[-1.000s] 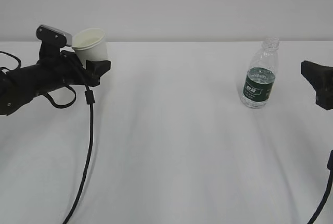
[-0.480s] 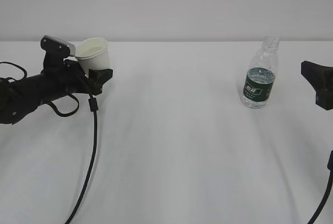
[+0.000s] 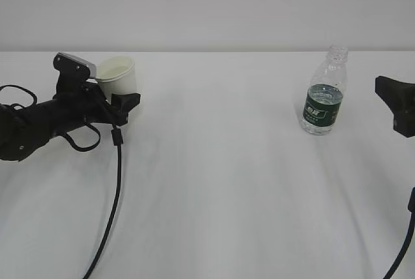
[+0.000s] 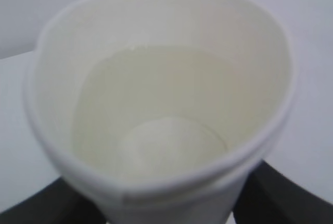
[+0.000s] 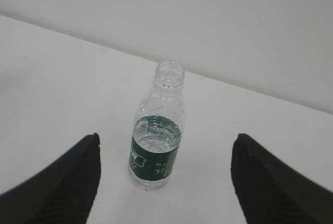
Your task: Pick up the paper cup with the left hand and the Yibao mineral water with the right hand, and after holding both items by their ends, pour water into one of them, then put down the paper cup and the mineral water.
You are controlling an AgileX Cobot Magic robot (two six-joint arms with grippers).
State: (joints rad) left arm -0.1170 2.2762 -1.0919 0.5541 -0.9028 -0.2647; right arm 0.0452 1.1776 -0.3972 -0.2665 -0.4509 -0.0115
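Note:
The paper cup (image 3: 117, 76) is held low over the white table at the left, leaning slightly, with my left gripper (image 3: 120, 99) shut on its lower part. The left wrist view looks down into the paper cup (image 4: 156, 104), which seems to hold a little water; the black fingers (image 4: 47, 208) flank its base. The Yibao mineral water (image 3: 323, 100) stands upright and uncapped at the right, roughly half full. My right gripper (image 3: 395, 100) is open, to the right of the bottle and apart from it. In the right wrist view the Yibao mineral water (image 5: 156, 140) stands ahead of the open right gripper (image 5: 166, 139).
A black cable (image 3: 110, 194) hangs from the left arm and trails across the table (image 3: 220, 181) to its front edge. Another cable (image 3: 405, 246) shows at the lower right corner. A pale wall runs behind the table.
The left arm has come down, bringing the cup lower toward the table. The right gripper and the bottle have not moved.

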